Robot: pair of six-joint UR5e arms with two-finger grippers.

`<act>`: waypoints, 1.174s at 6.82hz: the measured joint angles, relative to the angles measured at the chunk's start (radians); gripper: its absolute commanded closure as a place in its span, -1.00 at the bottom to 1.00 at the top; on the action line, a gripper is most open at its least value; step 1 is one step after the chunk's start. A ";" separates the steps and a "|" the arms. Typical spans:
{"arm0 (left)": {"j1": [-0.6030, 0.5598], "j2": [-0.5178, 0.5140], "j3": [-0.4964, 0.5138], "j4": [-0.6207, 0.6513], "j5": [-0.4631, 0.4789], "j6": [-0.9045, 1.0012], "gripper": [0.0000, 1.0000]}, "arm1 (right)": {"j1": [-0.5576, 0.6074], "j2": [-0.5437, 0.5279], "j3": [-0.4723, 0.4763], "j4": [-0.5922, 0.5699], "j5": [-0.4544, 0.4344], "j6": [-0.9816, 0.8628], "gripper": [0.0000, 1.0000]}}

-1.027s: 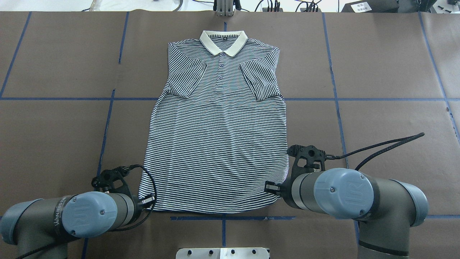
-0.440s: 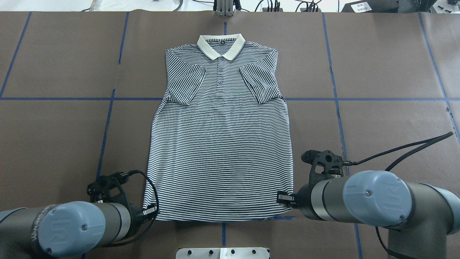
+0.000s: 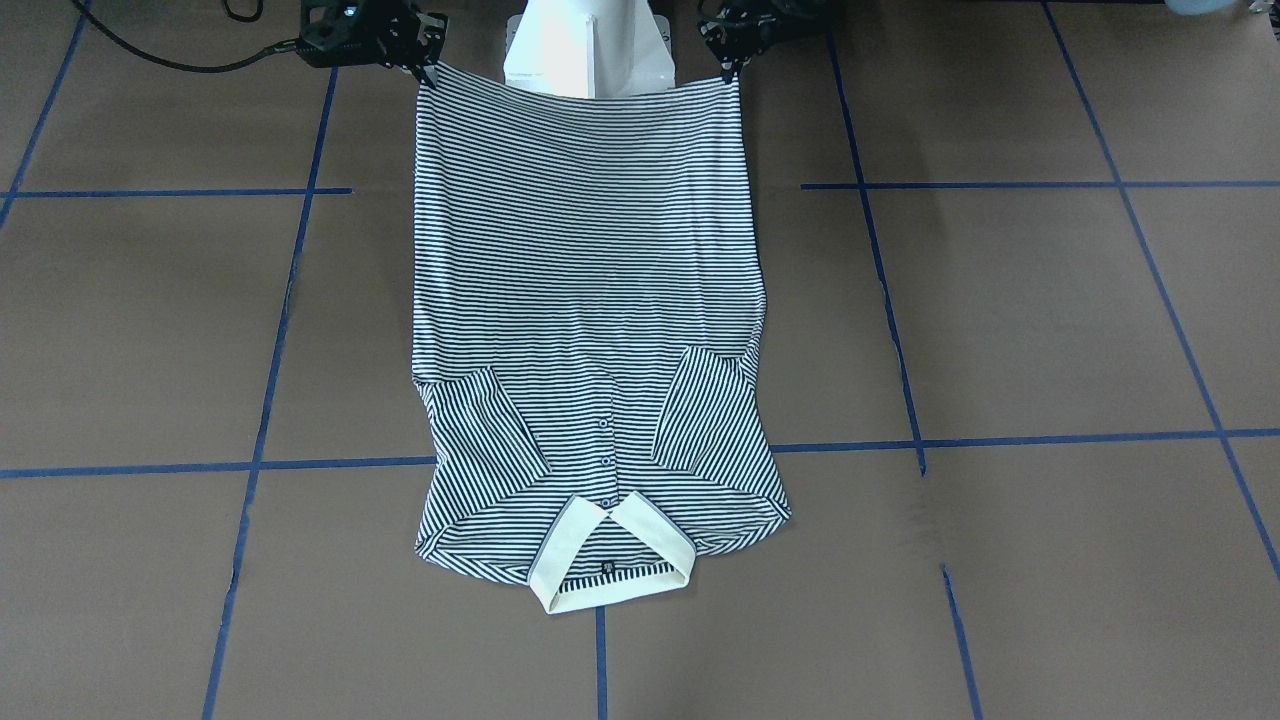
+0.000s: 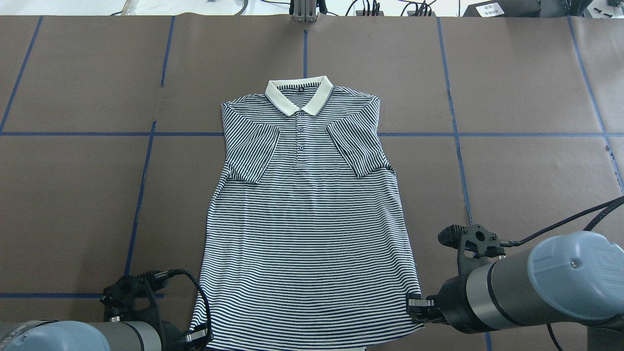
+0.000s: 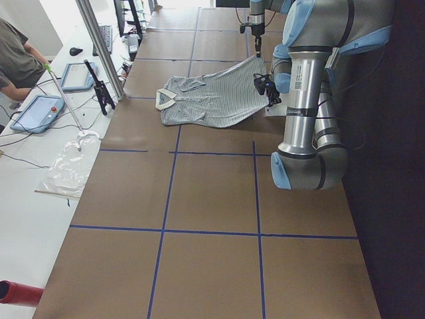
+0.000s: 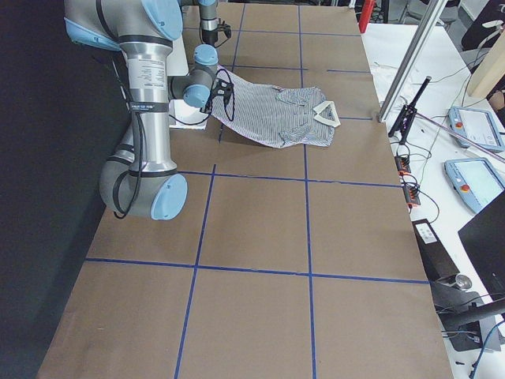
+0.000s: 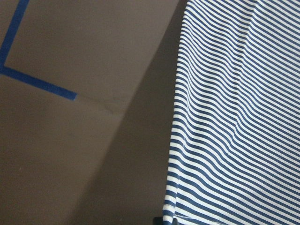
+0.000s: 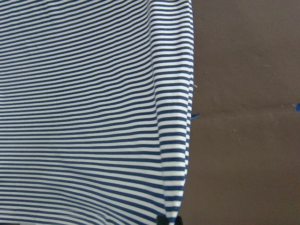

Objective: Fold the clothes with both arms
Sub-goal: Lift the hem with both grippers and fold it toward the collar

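Polo shirt (image 4: pixel 307 234) in narrow navy-and-white stripes, cream-collared, is held taut for folding.
Black left gripper (image 4: pixel 197 335) and black right gripper (image 4: pixel 415 303) each pinch a hem corner, holding it raised, likely to keep the cloth smooth; the collar end lies on the brown tabletop (image 4: pixel 526 97).

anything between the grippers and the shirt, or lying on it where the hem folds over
Nothing visible. The left gripper and right gripper each clamp a hem corner of the polo shirt directly, and nothing lies on it between hem and collar.
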 measured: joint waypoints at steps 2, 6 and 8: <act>-0.035 -0.016 -0.008 0.019 -0.023 0.030 1.00 | 0.071 0.050 -0.040 0.002 0.010 -0.086 1.00; -0.386 -0.135 0.171 0.017 -0.037 0.325 1.00 | 0.372 0.242 -0.322 0.004 -0.001 -0.439 1.00; -0.509 -0.216 0.320 -0.009 -0.036 0.399 1.00 | 0.463 0.397 -0.525 0.007 -0.016 -0.513 1.00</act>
